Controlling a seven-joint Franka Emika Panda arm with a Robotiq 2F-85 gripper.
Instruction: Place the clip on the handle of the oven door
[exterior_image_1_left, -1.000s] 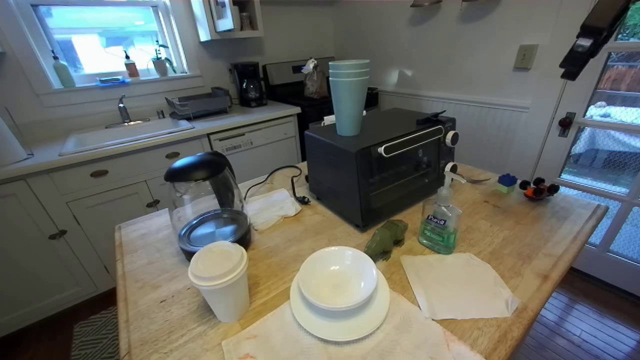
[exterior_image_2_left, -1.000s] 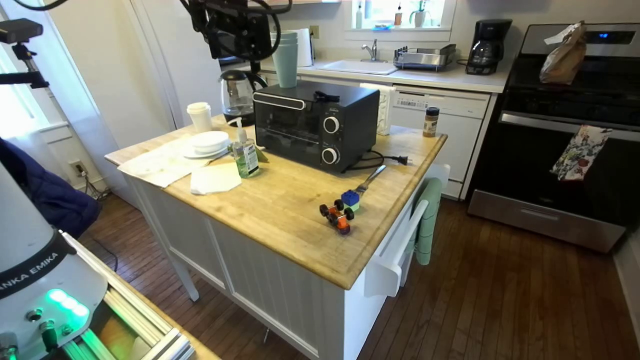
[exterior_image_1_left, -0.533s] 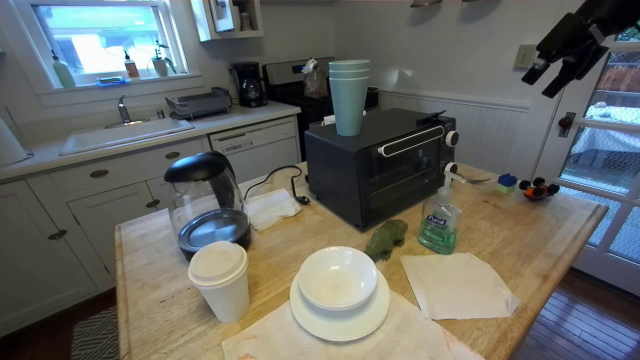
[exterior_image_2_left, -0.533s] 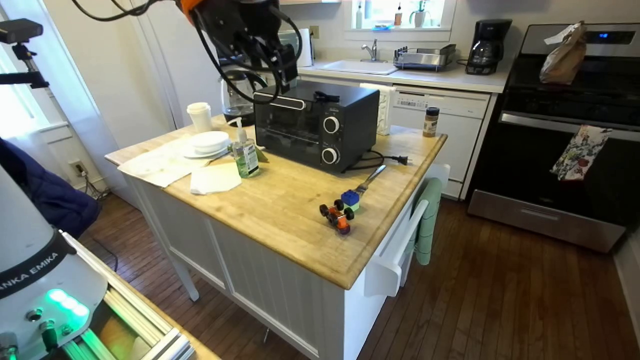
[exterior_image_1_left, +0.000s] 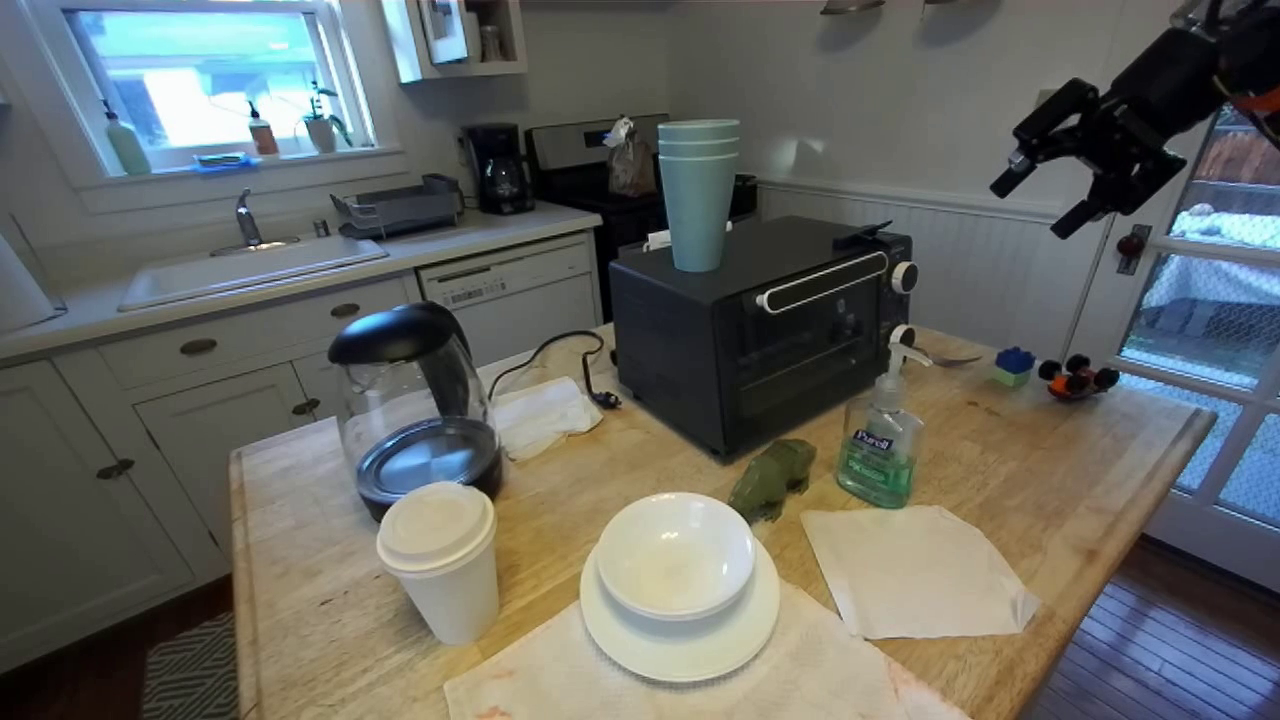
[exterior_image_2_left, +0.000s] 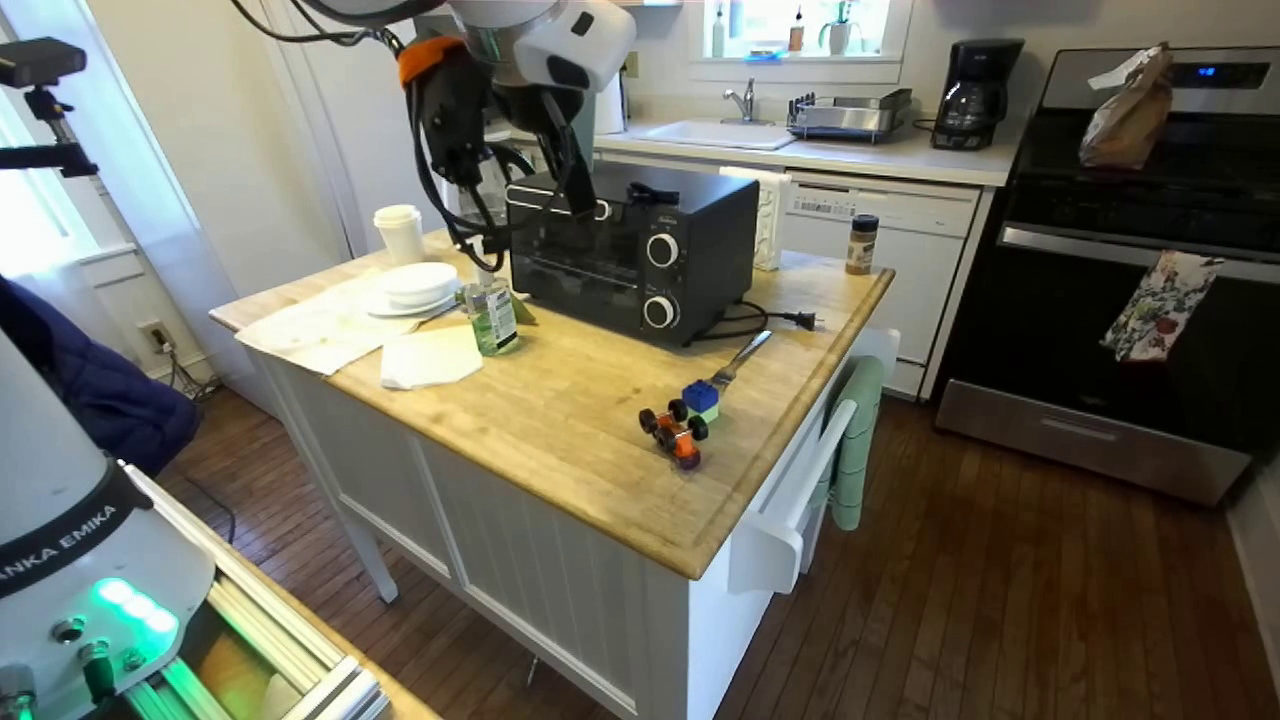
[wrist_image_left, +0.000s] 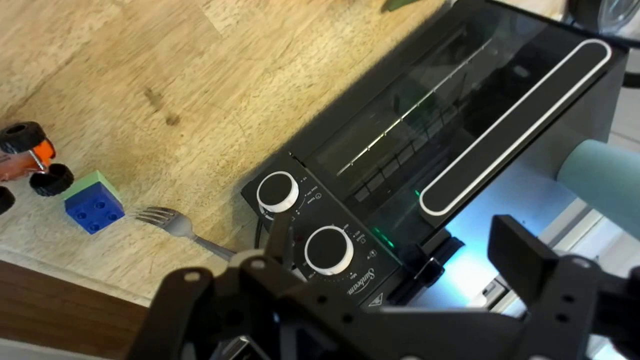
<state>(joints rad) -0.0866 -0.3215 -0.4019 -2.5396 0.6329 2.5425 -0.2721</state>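
Observation:
The black clip lies on top of the black toaster oven at its front edge, on the knob side; it shows in both exterior views (exterior_image_1_left: 862, 235) (exterior_image_2_left: 654, 194) and in the wrist view (wrist_image_left: 425, 270). The handle (exterior_image_1_left: 825, 283) is a bar with a pale outline along the top of the oven door (exterior_image_1_left: 805, 360); in the wrist view the handle (wrist_image_left: 515, 127) runs diagonally above the door glass (wrist_image_left: 415, 110). My gripper (exterior_image_1_left: 1040, 202) is open and empty, in the air above and in front of the oven. In the wrist view the clip lies between the open fingers (wrist_image_left: 392, 232), beyond them.
Stacked green cups (exterior_image_1_left: 697, 200) stand on the oven. A sanitizer bottle (exterior_image_1_left: 880, 450) stands before the door. A fork (wrist_image_left: 180, 227), a block (wrist_image_left: 95, 205) and a toy car (wrist_image_left: 30, 155) lie beside the knob side. A bowl (exterior_image_1_left: 676, 555), kettle (exterior_image_1_left: 415, 410) and lidded cup (exterior_image_1_left: 440, 560) stand farther off.
The arm has come lower and further into view, and the gripper has moved and turned toward the oven. Its fingers show wide apart now. The clip and oven have not moved.

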